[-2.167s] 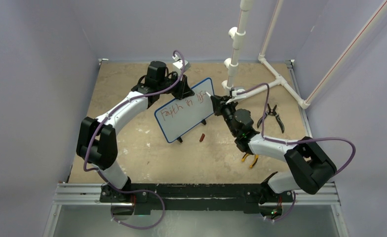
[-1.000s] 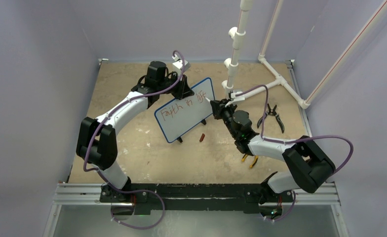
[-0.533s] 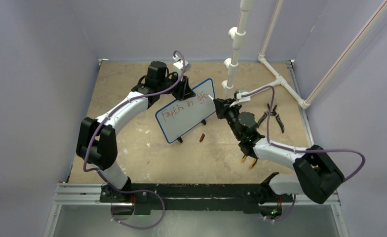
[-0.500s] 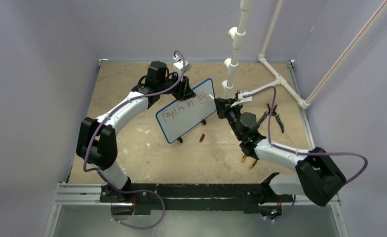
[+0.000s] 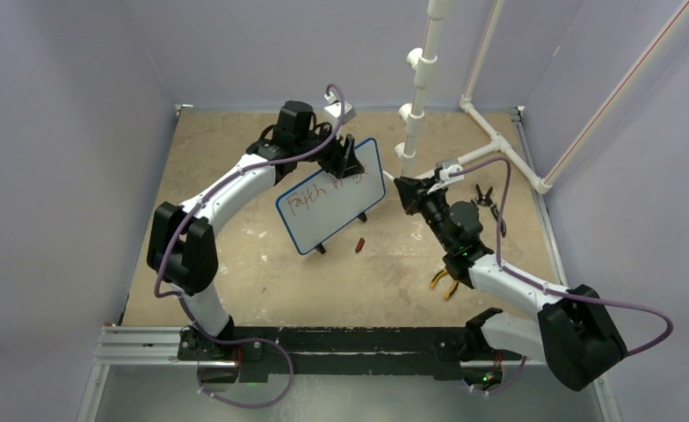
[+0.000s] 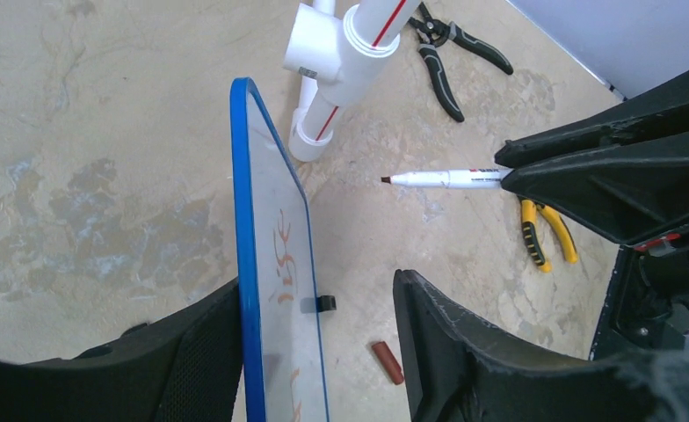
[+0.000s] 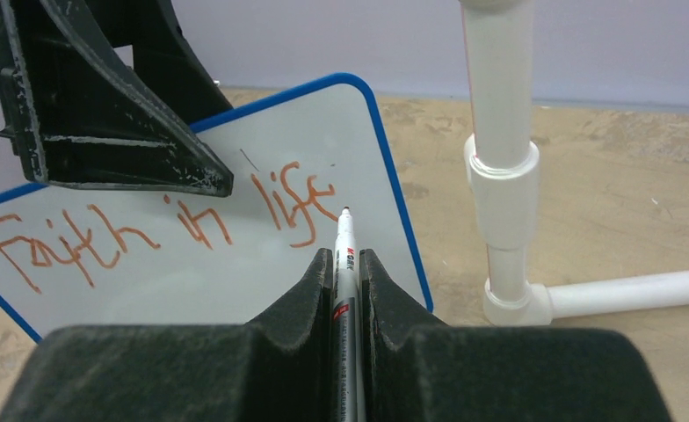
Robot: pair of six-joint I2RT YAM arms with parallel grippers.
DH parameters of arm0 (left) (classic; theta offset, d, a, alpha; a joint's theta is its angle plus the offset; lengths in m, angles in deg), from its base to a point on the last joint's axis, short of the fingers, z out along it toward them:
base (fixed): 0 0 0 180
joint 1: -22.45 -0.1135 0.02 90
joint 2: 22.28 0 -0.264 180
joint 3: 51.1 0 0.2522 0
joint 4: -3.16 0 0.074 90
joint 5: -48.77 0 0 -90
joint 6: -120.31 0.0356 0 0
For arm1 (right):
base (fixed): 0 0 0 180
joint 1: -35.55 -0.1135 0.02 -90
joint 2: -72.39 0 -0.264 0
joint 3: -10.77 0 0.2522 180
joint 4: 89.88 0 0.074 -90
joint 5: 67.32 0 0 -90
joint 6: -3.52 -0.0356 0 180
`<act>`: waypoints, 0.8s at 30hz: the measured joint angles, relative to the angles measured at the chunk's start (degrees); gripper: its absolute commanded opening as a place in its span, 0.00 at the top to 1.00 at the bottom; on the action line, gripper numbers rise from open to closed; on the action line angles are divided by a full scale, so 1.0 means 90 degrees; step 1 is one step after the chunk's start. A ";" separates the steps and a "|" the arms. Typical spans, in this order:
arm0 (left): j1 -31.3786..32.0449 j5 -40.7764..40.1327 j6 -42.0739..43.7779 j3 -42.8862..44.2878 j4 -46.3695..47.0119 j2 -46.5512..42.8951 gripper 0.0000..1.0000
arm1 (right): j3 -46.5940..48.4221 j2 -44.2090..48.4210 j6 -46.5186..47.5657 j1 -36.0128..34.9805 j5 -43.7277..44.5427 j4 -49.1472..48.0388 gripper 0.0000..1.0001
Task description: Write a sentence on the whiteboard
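White, blue-rimmed rectangular whiteboard (image 5: 330, 209) stands tilted on the tan table (image 5: 235, 264), red handwritten sentence (image 7: 148, 230) apparently unfinished at "Faith in life", left gripper (image 6: 316, 280) jaws apart astride its top edge, right gripper (image 7: 345, 255) clamped on the white marker (image 6: 446, 178) nearby, so the unbraced board could tip under pen pressure.

Right gripper (image 7: 347, 255), fingers clamped on a marker (image 7: 344, 233) whose tip is held clear of the board. The blue-rimmed whiteboard (image 7: 192, 286) bears the sentence (image 7: 198, 220) "Faith in life" in red. The left gripper (image 7: 222, 136) straddles its top edge. A white pipe (image 7: 499, 105) stands at right.
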 measured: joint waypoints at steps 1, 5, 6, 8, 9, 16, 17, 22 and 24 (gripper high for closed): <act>0.0032 -0.0032 0.0032 0.0102 -0.0032 0.0092 0.42 | -0.0039 -0.0005 -0.0012 0.0119 -0.0182 0.0000 1.00; 0.0148 -0.0228 0.0158 0.0376 -0.0211 0.0437 0.59 | -0.0104 -0.0019 -0.0080 0.0459 -0.0792 -0.0032 1.00; 0.0168 -0.0282 0.0202 0.0423 -0.0260 0.0503 0.62 | -0.0104 -0.0019 -0.0087 0.0491 -0.0860 -0.0039 1.00; 0.0187 -0.0437 0.0216 0.0544 -0.0345 0.0576 0.63 | -0.0114 -0.0017 -0.0124 0.0542 -0.1027 -0.0078 1.00; 0.0187 -0.0444 0.0270 0.0563 -0.0367 0.0576 0.63 | -0.0126 -0.0012 -0.0138 0.0549 -0.1098 -0.0104 1.00; 0.0214 -0.0435 0.0476 0.0568 -0.0418 0.0576 0.74 | -0.0192 -0.0007 -0.0170 0.0580 -0.1360 -0.0163 1.00; 0.0214 -0.0435 0.0486 0.0568 -0.0418 0.0576 0.78 | -0.0199 -0.0007 -0.0177 0.0580 -0.1377 -0.0175 1.00; 0.0211 -0.0413 0.0610 0.0571 -0.0457 0.0576 1.00 | -0.0250 0.0007 -0.0202 0.0580 -0.1481 -0.0257 1.00; 0.0211 -0.0335 0.0695 0.0585 -0.0508 0.0576 1.00 | -0.0318 0.0056 -0.0206 0.0580 -0.1481 -0.0328 1.00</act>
